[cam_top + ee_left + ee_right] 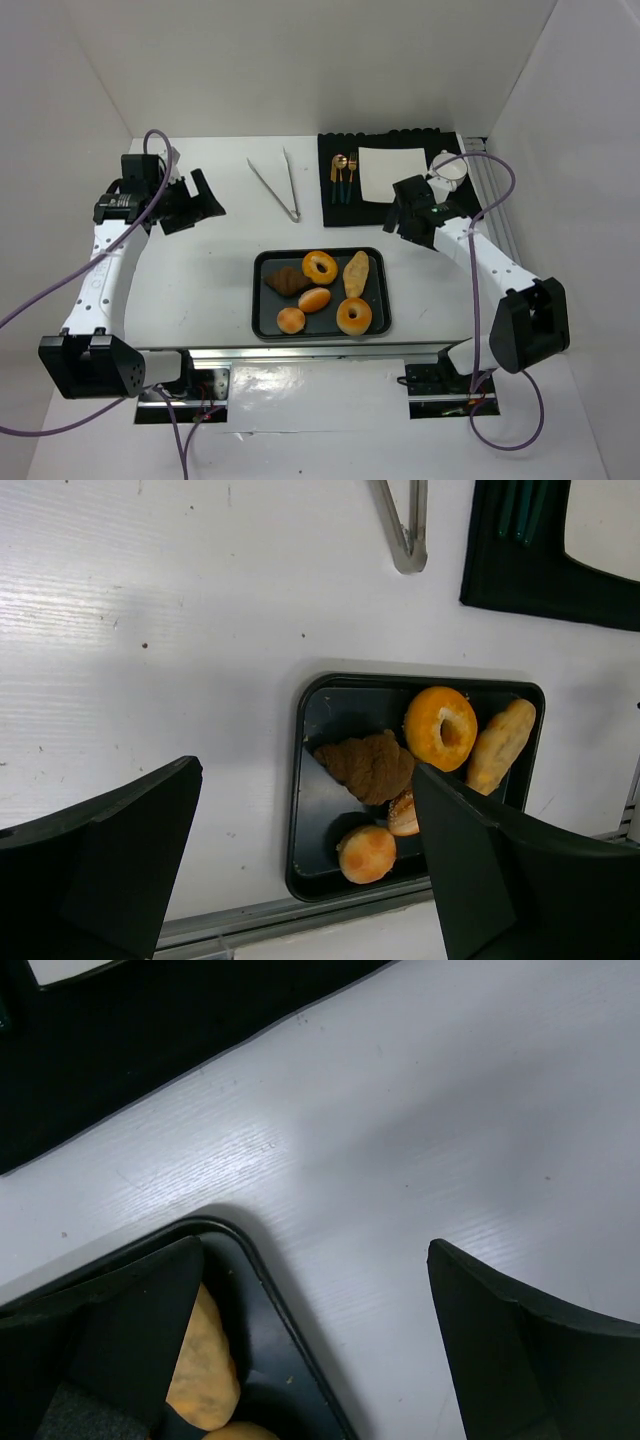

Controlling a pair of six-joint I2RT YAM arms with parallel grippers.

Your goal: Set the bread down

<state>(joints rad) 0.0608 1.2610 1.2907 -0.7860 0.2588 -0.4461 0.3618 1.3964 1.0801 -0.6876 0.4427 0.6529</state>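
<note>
A black tray [256,300] on a white table [200,270]
The far ring bread [320,267] and the near ring bread [353,316] are orange-gold; the croissant [287,282] is dark brown; the long roll [356,272] is pale tan; the mat [325,215] is black; the napkin [390,170] is white; the tongs [275,185] are shiny silver.

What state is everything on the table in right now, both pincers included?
Left pincer, open, empty.
Right pincer, open, empty.
Tray, holding all the bread.
Bread, six pieces, lying in the tray, none gripped.
Tongs, lying flat, arms spread, unheld.
Plate, nothing on it, resting on the black mat.
</note>
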